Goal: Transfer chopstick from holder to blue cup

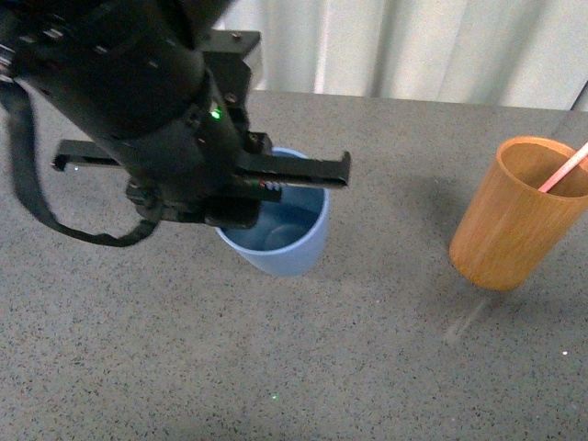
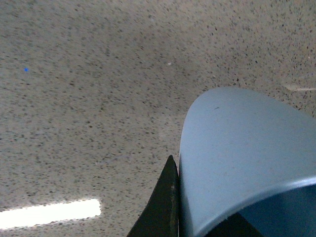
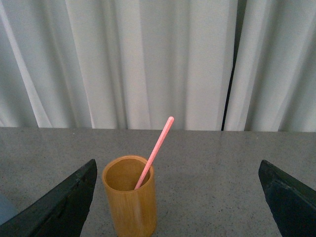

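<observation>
Looks like the blue cup (image 1: 294, 250) is pinched by the left gripper (image 2: 200, 212); the right gripper (image 3: 177, 165) is spread wide, so the chopstick (image 3: 155, 148) in the holder (image 3: 129, 207) should be grabbed next.

Grey speckled tabletop (image 1: 276, 367) with the holder (image 1: 510, 230) upright and, well apart, the blue cup (image 1: 299, 253), perhaps tilted.

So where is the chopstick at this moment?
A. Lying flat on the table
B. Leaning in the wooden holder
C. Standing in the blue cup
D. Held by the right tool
B: the chopstick stands slanted inside the wooden holder, its upper end sticking out past the rim, while the right tool is open and holds nothing.
</observation>
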`<state>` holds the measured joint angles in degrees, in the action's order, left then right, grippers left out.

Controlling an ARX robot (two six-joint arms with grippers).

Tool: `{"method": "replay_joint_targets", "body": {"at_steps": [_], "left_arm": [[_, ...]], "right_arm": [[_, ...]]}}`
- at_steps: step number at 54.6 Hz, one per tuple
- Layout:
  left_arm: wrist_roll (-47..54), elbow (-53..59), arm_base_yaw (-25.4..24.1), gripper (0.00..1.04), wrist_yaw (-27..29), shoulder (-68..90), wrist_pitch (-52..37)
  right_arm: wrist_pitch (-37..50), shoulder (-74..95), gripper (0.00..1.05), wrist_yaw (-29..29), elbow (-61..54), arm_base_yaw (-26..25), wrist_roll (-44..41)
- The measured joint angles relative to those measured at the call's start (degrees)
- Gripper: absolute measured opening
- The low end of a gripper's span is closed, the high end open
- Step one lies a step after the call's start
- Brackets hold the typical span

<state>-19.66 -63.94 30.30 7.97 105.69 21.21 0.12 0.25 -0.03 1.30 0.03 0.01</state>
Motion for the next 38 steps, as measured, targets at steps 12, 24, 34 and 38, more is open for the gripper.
{"method": "replay_joint_targets", "body": {"at_steps": [12, 24, 34, 38], "left_arm": [[-1.6, -2.6, 1.7, 0.03, 1.6, 5.1, 0.3], [-3.6, -3.9, 1.7, 0.17, 2.1, 8.1, -0.4], [-4.2, -3.8, 1.5, 0.42, 1.3, 7.5, -1.8], [-4.3, -3.1, 0.9, 0.51, 0.8, 6.3, -2.7]], "right_arm": [[0.0, 0.0, 0.95, 0.0, 0.0, 0.0, 0.0], [0.0, 0.0, 0.95, 0.0, 0.0, 0.0, 0.0], [0.0, 0.0, 0.95, 0.0, 0.0, 0.0, 0.0], [0.0, 0.0, 0.95, 0.0, 0.0, 0.0, 0.0]]}}
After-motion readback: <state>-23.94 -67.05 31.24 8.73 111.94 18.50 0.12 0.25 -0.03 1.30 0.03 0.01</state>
